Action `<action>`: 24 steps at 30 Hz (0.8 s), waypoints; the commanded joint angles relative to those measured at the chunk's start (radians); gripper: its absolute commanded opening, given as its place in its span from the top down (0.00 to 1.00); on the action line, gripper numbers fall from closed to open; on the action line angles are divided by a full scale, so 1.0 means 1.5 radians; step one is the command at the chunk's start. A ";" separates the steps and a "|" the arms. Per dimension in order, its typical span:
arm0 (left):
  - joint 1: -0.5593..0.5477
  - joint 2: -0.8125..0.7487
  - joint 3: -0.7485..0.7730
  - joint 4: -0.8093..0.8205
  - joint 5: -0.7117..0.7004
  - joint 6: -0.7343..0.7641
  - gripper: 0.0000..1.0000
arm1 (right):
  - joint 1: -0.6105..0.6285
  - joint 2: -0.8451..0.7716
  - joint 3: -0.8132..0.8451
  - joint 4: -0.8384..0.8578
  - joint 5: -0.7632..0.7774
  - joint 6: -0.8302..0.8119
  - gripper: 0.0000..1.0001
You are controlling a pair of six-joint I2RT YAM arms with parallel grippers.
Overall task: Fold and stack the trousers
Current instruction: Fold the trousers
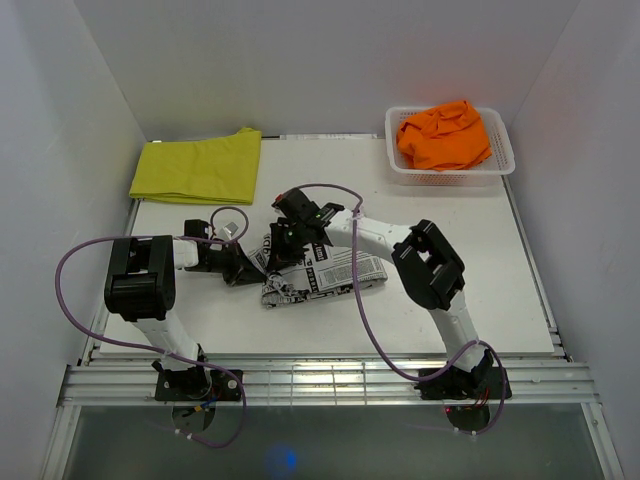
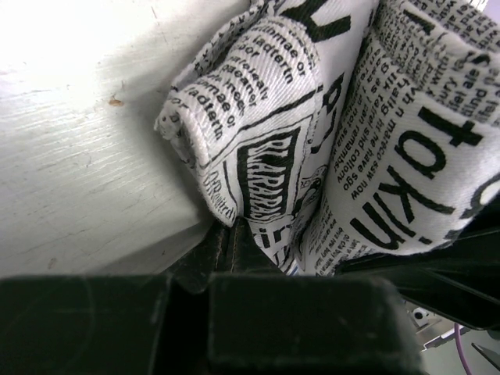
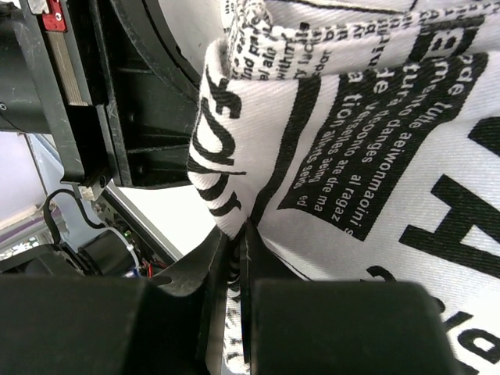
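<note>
Far beyond the left gripper [image 1: 243, 270] and a little to its left, the yellow trousers [image 1: 197, 167] are lying flat as a neat rectangle on the desk [image 1: 480, 290]. That pair is looking finished, though nothing is stacked on it yet. The left gripper is sitting low at the desk surface with its jaws pressed nearly together, pinching a rolled edge of the newspaper-print trousers [image 1: 320, 275]. In its wrist view, the printed cloth is bunching up directly ahead of the fingertips and spilling off to their right. The bulk of this pair is lying just to the right of that gripper, partly folded and rumpled, so this fold is judged to be in progress. The right gripper [image 1: 285, 245] is hovering just beside the left one, above the far left corner of the same pair. Its jaws are likewise closed narrowly on a fold of printed cloth, which is hanging across and to the right of its fingers. Well beyond the right gripper, to its far right, the orange trousers [image 1: 443, 135] are lying crumpled in the basket [image 1: 500, 165], not yet folded. One pair therefore seems done, one is under way, one is waiting, and the stacking is yet to come.
</note>
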 commanded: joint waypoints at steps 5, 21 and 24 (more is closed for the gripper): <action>-0.007 -0.004 -0.009 -0.001 -0.047 0.012 1.00 | 0.020 0.008 0.032 0.035 -0.008 0.034 0.92; 0.048 -0.014 0.058 -0.116 -0.024 0.063 0.66 | 0.019 0.049 0.047 0.078 -0.030 0.035 0.92; 0.072 -0.020 0.080 -0.159 -0.015 0.088 0.55 | 0.018 0.055 0.057 0.095 -0.038 0.036 0.87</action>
